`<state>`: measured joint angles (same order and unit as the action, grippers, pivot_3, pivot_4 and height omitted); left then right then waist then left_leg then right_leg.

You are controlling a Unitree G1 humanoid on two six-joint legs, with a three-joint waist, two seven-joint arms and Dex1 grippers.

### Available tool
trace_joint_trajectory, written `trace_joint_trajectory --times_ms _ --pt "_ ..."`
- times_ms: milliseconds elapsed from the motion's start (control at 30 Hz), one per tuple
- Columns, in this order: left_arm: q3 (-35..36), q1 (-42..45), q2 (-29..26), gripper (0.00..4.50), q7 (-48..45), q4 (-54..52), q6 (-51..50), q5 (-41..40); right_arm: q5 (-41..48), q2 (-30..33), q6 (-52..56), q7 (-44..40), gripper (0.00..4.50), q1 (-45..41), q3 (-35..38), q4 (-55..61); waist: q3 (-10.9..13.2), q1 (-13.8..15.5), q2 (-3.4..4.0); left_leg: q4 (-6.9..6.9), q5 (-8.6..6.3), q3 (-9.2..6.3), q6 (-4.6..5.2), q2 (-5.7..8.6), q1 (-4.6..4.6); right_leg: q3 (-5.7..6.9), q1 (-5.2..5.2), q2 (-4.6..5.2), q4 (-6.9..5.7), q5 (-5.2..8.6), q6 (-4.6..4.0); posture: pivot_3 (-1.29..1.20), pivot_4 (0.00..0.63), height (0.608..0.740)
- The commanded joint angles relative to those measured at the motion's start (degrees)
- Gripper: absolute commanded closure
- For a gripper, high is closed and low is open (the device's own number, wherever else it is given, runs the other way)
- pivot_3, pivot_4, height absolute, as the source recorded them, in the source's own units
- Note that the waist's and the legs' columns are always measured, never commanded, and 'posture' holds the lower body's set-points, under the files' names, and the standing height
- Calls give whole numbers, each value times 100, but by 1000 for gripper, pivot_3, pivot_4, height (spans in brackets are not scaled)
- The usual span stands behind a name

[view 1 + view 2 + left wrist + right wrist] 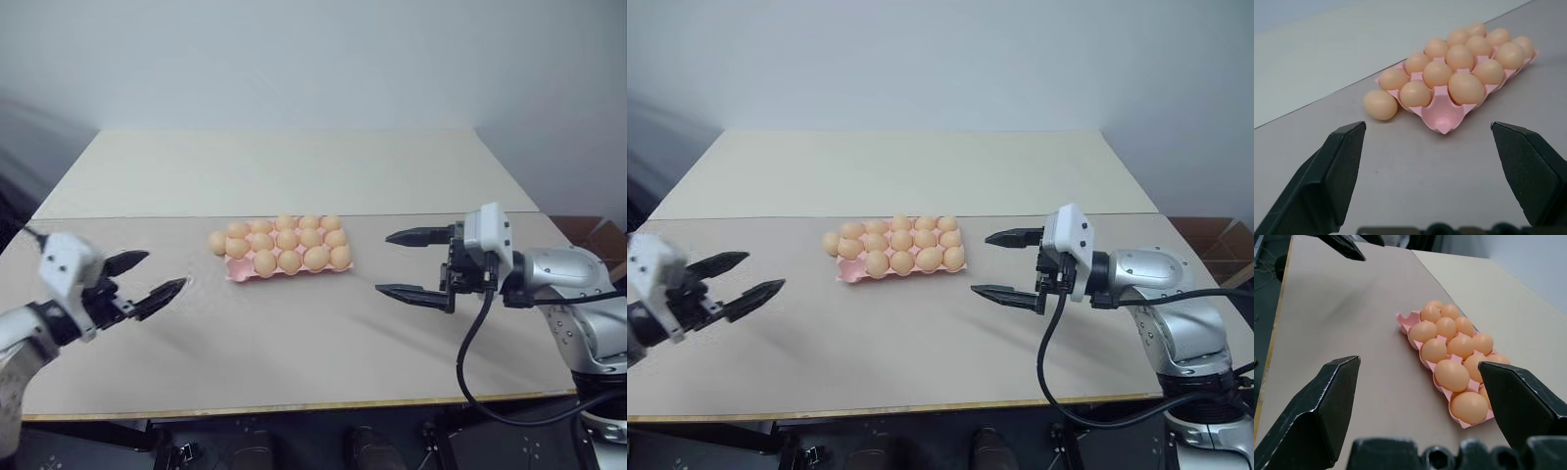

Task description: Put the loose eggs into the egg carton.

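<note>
Pink moulded plastic, low and lidless, the egg carton (286,266) sits near the middle of the pale grey desk (294,343), and we count all but one of its cups filled with smooth peach-tan eggs. One cup is bare: the corner cup (1442,113) on the carton's left near end. Just beside that end, touching or almost touching the carton's rim, lies the single loose peach-tan egg (217,242), resting on the desk.

Our left gripper (147,277) hangs well to the left of the carton, its black fingers spread wide and holding nothing. Our right gripper (411,264) hovers to the right of the carton, fingers also wide and empty.

We judge the risk to lie in how snug that egg is against the carton. A finger coming down on the carton side could catch the rim, shove the light tray and jostle the seated eggs. A round, matte egg pinched off-centre may squirt out and roll across the desk. Lowering it carelessly could also knock the neighbouring egg (1416,93) beside the empty cup.
</note>
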<state>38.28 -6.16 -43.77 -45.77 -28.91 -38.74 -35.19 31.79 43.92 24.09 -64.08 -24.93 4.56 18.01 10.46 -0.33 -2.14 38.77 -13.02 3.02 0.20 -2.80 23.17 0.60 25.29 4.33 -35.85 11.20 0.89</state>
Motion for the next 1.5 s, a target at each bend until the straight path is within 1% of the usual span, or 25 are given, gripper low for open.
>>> trace_joint_trajectory --times_ms 33,133,267,600,700,767,900,933,1000,1100,1200,1367,1500 --pt "526 -394 164 42 21 -565 204 -267 156 25 -100 -57 0 25 153 126 0 12 0 1 0 0 0 1 -1 0 -1 1 -1 0 0 0 150 740" --pt "750 -585 196 42 131 -728 129 -443 207 30 -98 -110 0 107 164 126 0 38 -1 2 0 -1 0 0 -4 1 -2 -1 -4 19 -32 0 150 740" --pt "850 -726 143 42 259 -890 -25 -684 179 11 -118 -111 0 42 117 46 -1 42 -1 1 0 1 0 0 -8 -1 -4 -2 -5 20 -33 0 150 740" --pt "773 -758 14 42 531 -964 4 -882 108 -22 -207 -132 0 -107 50 -117 -1 41 -1 1 0 2 0 0 -7 -2 -3 -4 -4 20 -33 0 150 740" --pt "598 -604 -18 42 765 -906 -52 -825 81 -42 -231 -119 0 -112 31 -141 -1 42 -1 0 0 2 0 0 -6 -2 -2 -4 -3 20 -33 0 150 740" --pt "326 -277 -121 42 1134 -749 -379 -858 47 -65 -246 -105 0 -170 -6 -199 -1 56 -1 0 0 2 0 0 -7 -1 -4 -4 -4 20 -33 0 150 740" --pt "-450 646 -256 42 1950 -196 -989 -549 30 -87 -267 -113 0 -288 -72 -250 -1 96 -1 2 0 0 0 0 -16 -2 -10 -6 -10 19 -32 0 150 740" --pt "-651 933 -236 42 2144 12 -1089 -461 26 -92 -271 -109 0 -297 -81 -246 -1 98 -1 1 0 1 0 1 -17 -3 -11 -6 -9 18 -30 0 150 740" --pt "-1015 1524 -182 42 2524 449 -1349 -280 15 -106 -282 -98 0 -304 -95 -237 -1 103 -1 0 0 -1 0 2 -11 -1 -8 -9 -8 0 -1 0 150 740" --pt "-1504 2280 -76 42 2858 1149 -1486 57 2 -145 -283 -60 0 -289 -101 -206 -2 99 -3 0 0 -2 0 2 -7 -1 -7 -9 -6 -3 1 0 150 740" --pt "-1917 2911 71 42 2846 1934 -1315 344 -12 -165 -291 -41 0 -260 -106 -175 -2 91 -4 1 0 -2 0 4 -6 0 -8 -9 -6 -6 -1 0 150 740" --pt "-2573 3822 427 42 2506 3443 -587 916 -22 -169 -295 -13 0 -299 -87 -175 -3 98 -5 1 0 -2 1 5 -6 2 -8 -9 -6 -8 -5 0 150 740" --pt "-2795 4380 805 42 2236 4271 -105 1110 -6 -149 -272 12 0 -251 -61 -103 -4 98 -6 1 1 -2 1 6 1 3 -6 -7 -3 -17 -17 0 150 740"
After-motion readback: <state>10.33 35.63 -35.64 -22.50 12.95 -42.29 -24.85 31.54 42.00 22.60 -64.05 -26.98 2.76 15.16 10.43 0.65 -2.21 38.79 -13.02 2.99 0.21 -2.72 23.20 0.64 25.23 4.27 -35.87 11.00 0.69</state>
